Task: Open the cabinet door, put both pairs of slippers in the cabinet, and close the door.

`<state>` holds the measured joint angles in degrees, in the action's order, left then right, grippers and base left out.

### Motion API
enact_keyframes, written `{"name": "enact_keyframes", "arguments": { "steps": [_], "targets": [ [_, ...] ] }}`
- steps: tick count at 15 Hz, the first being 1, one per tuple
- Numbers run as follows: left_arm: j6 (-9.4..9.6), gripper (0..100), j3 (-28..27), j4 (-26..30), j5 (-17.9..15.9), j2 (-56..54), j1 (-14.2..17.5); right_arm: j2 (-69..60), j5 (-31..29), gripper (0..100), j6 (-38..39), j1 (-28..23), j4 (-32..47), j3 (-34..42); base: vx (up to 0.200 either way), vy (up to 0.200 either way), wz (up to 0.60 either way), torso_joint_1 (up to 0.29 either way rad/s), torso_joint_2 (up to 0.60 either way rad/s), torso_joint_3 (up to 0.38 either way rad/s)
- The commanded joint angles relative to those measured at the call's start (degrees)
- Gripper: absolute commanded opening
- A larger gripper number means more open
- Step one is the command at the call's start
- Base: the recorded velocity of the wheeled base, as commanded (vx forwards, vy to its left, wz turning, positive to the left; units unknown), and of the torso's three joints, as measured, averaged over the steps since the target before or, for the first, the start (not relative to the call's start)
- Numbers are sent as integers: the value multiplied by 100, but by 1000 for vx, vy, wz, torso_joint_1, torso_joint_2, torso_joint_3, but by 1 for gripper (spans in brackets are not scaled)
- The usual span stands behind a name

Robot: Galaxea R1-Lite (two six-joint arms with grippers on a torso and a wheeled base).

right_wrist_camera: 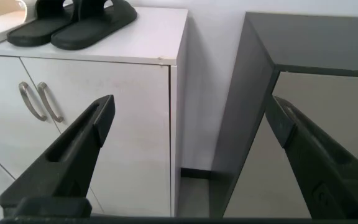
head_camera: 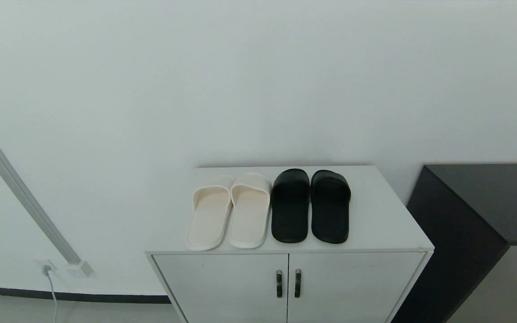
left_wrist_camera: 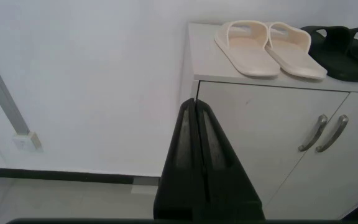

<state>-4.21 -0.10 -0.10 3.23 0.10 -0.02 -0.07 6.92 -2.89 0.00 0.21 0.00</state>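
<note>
Judging by the head view, the first step is still to be done: the white cabinet (head_camera: 375, 215) stands against the wall with its left door (head_camera: 222, 287) and right door (head_camera: 352, 282) both shut. Two upright metal handles (head_camera: 279, 283) are seen side by side where the doors meet. On the cabinet top four slippers are counted: two cream slippers (head_camera: 249, 211) on the left and two black slippers (head_camera: 290, 206) on the right. They are set in one row, toes toward the wall, with the inner cream and inner black one touching or nearly so. One dark grey unit (head_camera: 465, 211) is placed just beside the cabinet on the right.

In the left wrist view, the left gripper (left_wrist_camera: 196, 106) is held low before the cabinet front, apart from it. Its jaws are pressed together with nothing between them. The cream pair and both handles are seen beyond it.

In the right wrist view, the right gripper (right_wrist_camera: 189, 109) is held before the cabinet's right edge, jaws spread wide and empty.

For the next move, one handle is to be closed upon and the door swung outward. The spread right jaws seem the better prepared, though neither handle is yet touched.
</note>
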Motion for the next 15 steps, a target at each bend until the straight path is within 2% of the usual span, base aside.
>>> {"name": "enact_keyframes", "arguments": {
  "steps": [1, 6, 7, 8, 9, 11, 13, 15],
  "targets": [
    [-1, 0, 1, 1, 2, -1, 2, 7, 2, 100, -1, 0, -3, 0, 0, 0, 0, 0, 0, 0],
    [16, 0, 1, 1, 2, -1, 2, 25, -60, 100, -27, 0, -38, -70, 0, 0, 0, 0, 0, 0],
    [69, 0, 1, 1, 2, -1, 2, 491, -51, 100, 386, 9, -12, -1195, 0, 0, 0, 0, 0, 0],
    [87, 0, 1, 1, 2, -1, -6, 974, -7, 100, 807, 9, 313, -1898, 0, 0, 0, 0, 0, 0],
    [95, 0, 1, 1, 2, -1, 2, 1519, 107, 100, 570, 18, 524, -1978, 0, 0, 0, 0, 0, 0],
    [78, 0, 1, 1, 2, -1, 2, 2486, 477, 100, 368, 97, 102, -1661, 0, 0, 0, 0, 0, 0],
    [95, 0, 1, 1, -7, -1, 2, 3620, 564, 100, 306, 272, -671, -1503, 0, 0, 0, 0, 0, 0],
    [95, 0, 1, 1, -7, -1, 2, 4666, 274, 100, 254, 1055, -1445, -1485, 0, 0, 0, 0, 0, 0]
  ]
}}
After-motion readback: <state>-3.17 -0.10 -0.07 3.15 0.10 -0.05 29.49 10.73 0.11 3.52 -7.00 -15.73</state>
